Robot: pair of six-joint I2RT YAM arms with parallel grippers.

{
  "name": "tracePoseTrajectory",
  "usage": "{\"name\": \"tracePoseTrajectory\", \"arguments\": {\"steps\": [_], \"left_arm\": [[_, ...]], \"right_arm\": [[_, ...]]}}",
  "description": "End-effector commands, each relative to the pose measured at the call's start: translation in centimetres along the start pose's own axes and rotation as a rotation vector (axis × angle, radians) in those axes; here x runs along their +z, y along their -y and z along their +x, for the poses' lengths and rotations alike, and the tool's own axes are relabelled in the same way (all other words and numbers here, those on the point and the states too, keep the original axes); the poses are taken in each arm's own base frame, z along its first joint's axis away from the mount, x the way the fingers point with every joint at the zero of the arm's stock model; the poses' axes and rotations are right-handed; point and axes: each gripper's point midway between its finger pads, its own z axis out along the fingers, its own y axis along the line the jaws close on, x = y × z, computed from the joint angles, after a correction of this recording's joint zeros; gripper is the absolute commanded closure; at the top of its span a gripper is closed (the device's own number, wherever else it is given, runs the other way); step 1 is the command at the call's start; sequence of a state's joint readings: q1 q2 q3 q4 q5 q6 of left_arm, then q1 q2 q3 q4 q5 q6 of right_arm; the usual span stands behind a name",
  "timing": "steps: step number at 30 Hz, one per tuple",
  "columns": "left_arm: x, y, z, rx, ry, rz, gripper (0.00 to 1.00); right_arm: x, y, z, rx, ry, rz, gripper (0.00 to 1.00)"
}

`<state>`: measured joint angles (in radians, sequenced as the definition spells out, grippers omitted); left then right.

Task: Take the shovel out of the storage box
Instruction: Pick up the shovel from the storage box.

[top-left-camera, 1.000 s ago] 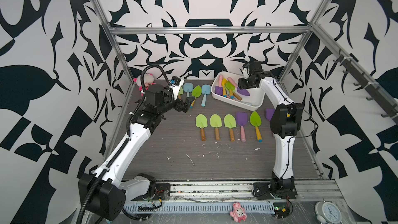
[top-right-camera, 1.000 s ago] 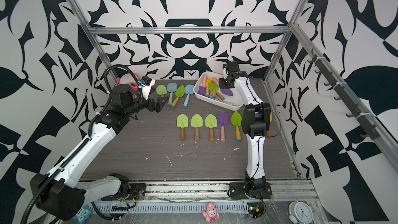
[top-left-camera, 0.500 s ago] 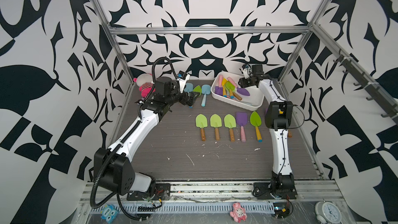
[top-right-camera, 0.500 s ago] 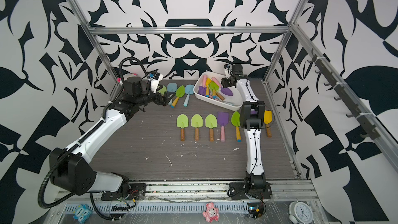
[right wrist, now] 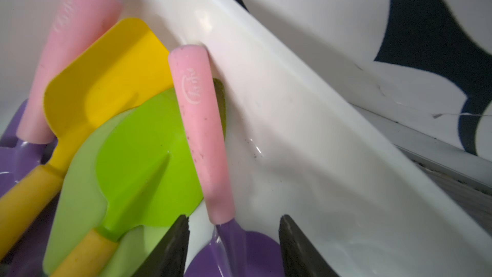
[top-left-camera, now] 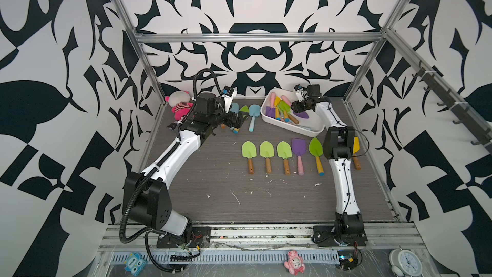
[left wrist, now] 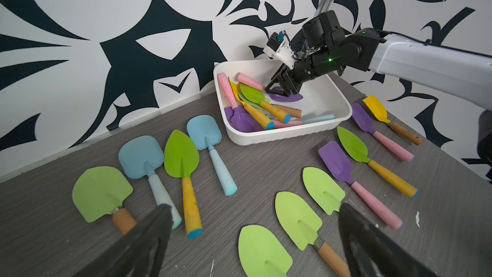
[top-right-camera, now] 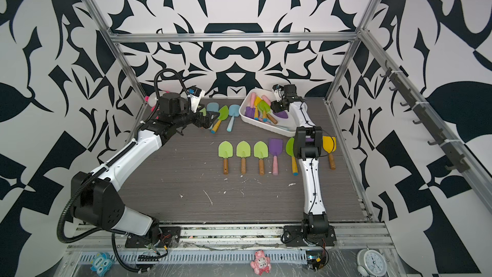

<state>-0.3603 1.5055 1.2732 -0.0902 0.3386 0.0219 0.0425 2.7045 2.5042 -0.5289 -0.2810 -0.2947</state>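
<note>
Storage box (right wrist: 292,129) holds my right claw (right wrist: 234,218), half-open astride the pink-handled purple shovel (right wrist: 202,129) without gripping it; my left claw (left wrist: 254,206) hangs wide open, empty, above the bench (left wrist: 266,155).

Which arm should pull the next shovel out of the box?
Right. The right gripper sits inside the box, open jaws straddling the neck of the pink-handled purple shovel. The left gripper hangs open over the table, away from the box.
</note>
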Motion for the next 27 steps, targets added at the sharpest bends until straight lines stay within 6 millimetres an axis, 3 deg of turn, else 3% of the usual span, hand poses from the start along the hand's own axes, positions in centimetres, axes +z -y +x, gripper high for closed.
{"name": "tracePoseTrajectory", "arguments": {"steps": [1, 5, 14, 27], "left_arm": [[0.3, 0.3, -1.3, 0.006, 0.029, 0.018, 0.00], [0.3, 0.3, -1.1, 0.003, 0.021, 0.017, 0.01], [-0.1, 0.4, -0.8, 0.014, 0.007, 0.015, 0.01], [-0.5, 0.8, -0.8, 0.025, 0.006, 0.026, 0.01]], "right_arm": [[-1.4, 0.5, -3.0, -0.056, 0.077, 0.026, 0.43], [-0.4, 0.9, -1.9, -0.090, 0.048, 0.043, 0.47], [0.1, 0.7, -1.2, -0.132, 0.036, 0.026, 0.68], [-1.6, 0.3, -4.3, -0.202, 0.134, 0.024, 0.87]]}}
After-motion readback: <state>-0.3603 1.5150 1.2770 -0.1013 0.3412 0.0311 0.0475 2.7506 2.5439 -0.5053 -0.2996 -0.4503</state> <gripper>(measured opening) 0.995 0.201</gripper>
